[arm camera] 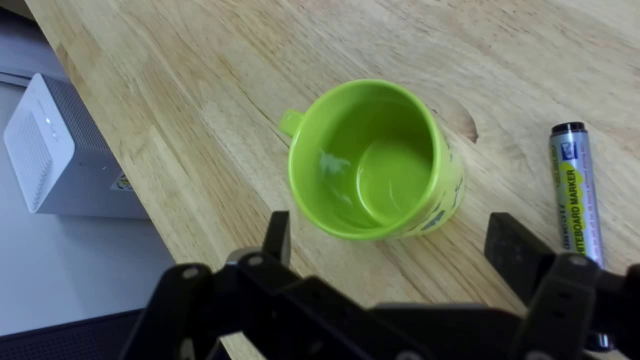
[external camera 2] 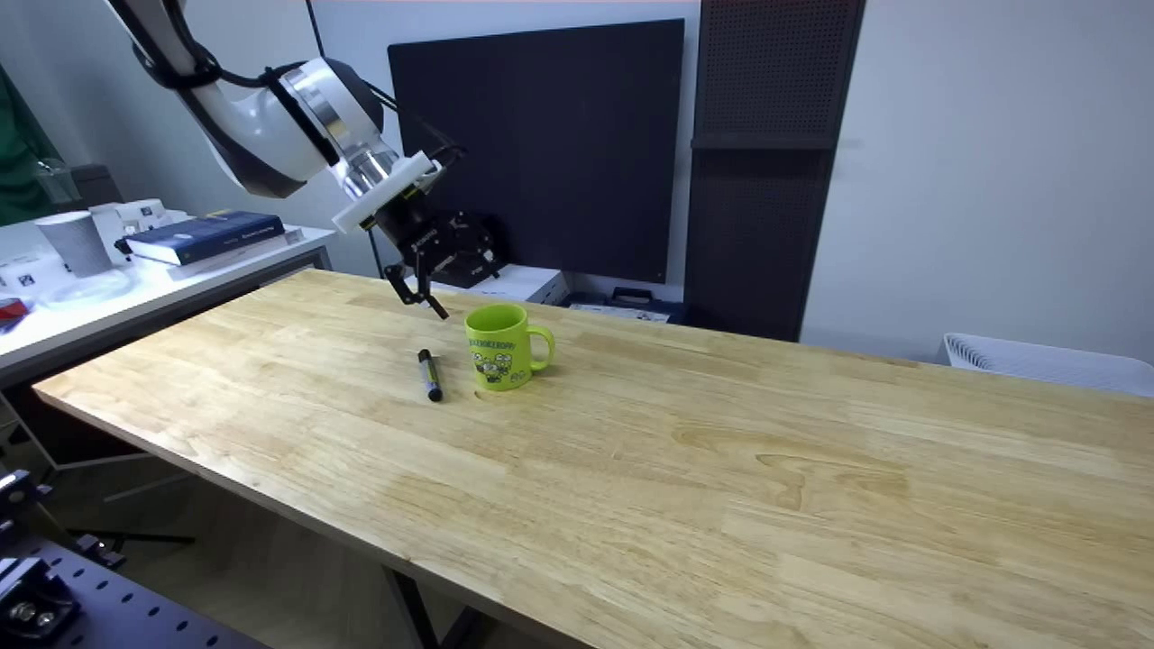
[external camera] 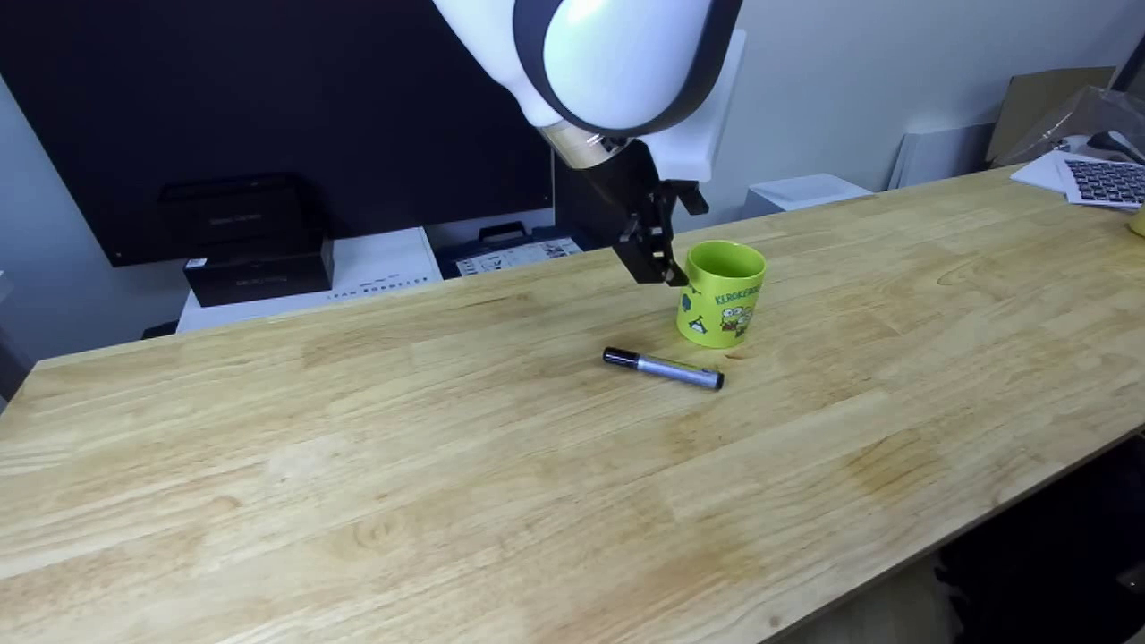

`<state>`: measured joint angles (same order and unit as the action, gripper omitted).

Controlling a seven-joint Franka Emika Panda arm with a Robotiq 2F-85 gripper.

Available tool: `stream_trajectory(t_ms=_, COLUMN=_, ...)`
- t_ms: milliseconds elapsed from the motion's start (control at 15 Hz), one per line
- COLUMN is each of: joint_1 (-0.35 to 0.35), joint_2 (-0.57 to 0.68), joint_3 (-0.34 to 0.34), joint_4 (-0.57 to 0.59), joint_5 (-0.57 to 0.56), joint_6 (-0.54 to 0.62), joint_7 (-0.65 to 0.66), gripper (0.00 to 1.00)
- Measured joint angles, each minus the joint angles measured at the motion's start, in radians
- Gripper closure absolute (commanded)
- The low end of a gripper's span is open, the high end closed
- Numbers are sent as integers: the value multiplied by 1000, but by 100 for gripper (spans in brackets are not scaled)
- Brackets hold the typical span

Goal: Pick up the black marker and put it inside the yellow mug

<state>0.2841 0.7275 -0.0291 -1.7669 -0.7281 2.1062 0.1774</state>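
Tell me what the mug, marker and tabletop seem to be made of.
Mug: glossy, probably glazed ceramic, though hard plastic is possible; bright reflections show inside.
Marker: black ends likely plastic; the smooth, silvery printed barrel could be metal or plastic.
Tabletop: apparently wood, satin-looking; pale grain and joined strips show.

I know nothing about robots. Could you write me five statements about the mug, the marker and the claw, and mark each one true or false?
1. The yellow-green mug stands upright on the table. True.
2. The mug has no handle. False: a handle sticks out from its side.
3. The marker lies flat beside the mug. True.
4. The claw is open. True.
5. The claw is gripping the marker. False: it grips nothing; the marker is on the table.
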Motion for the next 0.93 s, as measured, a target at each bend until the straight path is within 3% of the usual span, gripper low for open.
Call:
stream_trajectory(t_ms=267, joint_1=0, joint_2=0, joint_3=2, joint_4=-1, joint_5=0, joint_6=3, joint_7=0, gripper=0)
stream_trajectory(t_ms=400, joint_1=0, joint_2=1, joint_3=4, joint_4=-2, joint_5=1, joint_6=58, joint_7=61, gripper=0)
stream_trajectory(t_ms=667, joint_1=1, joint_2=3, joint_3=14, joint_4=-23, joint_5=33, joint_6=239, joint_7=198, gripper=0)
stream_trajectory(t_ms=933, joint_1=0, joint_2=5, joint_3=15, joint_4=-105, joint_5=64, joint_6=549, joint_7=205, gripper=0)
